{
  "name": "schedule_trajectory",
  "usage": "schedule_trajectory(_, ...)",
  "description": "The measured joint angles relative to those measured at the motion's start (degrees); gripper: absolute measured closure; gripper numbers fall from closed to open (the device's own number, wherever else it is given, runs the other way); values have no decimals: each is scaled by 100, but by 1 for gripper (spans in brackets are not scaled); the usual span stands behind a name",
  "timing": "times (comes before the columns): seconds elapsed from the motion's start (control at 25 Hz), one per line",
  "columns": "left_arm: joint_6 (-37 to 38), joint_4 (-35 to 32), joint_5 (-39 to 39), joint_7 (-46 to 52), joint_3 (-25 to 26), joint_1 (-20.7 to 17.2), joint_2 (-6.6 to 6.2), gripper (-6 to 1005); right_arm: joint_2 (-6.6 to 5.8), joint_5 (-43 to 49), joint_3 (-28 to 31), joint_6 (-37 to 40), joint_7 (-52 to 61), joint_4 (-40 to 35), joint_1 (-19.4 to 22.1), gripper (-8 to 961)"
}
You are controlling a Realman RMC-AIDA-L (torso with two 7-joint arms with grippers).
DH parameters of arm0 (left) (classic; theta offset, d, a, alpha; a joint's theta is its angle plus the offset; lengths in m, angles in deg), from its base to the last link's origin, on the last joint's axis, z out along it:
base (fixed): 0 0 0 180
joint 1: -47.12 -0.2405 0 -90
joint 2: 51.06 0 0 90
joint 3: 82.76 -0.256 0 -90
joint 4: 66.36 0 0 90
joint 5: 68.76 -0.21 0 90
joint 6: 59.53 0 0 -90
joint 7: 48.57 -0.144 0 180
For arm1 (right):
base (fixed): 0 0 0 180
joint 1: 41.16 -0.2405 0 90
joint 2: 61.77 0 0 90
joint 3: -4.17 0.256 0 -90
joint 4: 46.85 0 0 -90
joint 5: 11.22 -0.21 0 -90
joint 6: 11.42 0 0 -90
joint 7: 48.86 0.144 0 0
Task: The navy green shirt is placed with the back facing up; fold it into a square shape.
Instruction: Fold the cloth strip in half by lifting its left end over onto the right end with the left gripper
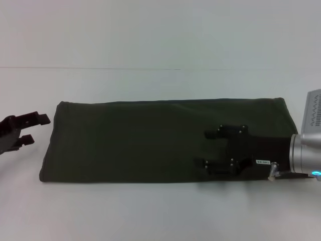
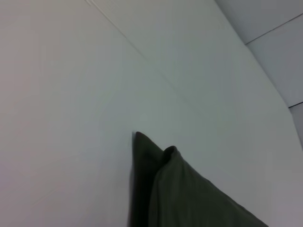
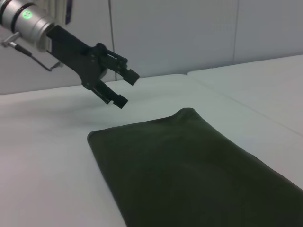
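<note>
- Nearest the head camera: bare white tabletop (image 1: 150,216), running along the front of everything.
- Just behind that: shirt (image 1: 150,140), dark olive, folded into a long flat band lying crosswise on the tabletop, plain side up, no lettering showing.
- Spans from near the left claw to under the right arm; left end slanted, right end slanted too.
- Right claw (image 1: 214,148) over the right part of the shirt, reaching in from the right edge, fingers spread apart, one farther back and one nearer, pointing left along the cloth.
- Holds nothing visible between the fingers; not touching the cloth but above it.
- Left claw (image 1: 36,128) off the shirt's left end, above bare tabletop, apart from the cloth.
- Fingers parted, gripping nothing; seen in the right wrist view hovering clear of the surface, beyond the shirt's end.
- Left wrist view: only a doubled corner of the shirt on white tabletop.
</note>
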Motion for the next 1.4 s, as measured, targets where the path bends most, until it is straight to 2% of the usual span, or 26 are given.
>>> schedule_trajectory(0.24, -222, 23, -304, 154, -143, 115, -15, 114, 9, -16, -69, 7, -121, 18, 0, 103)
schedule_trajectory(0.4, -616, 79, -300, 183, -326, 133, 37, 114, 17, -16, -72, -58, -123, 27, -21, 103)
schedule_trajectory(0.56, -832, 226, -302, 182, -485, 169, 37, 114, 19, -22, -70, -69, -123, 38, -31, 103)
schedule_trajectory(1.4, -1129, 447, -328, 109, -642, 157, 57, 114, 26, -22, -73, -121, -78, 76, -27, 103)
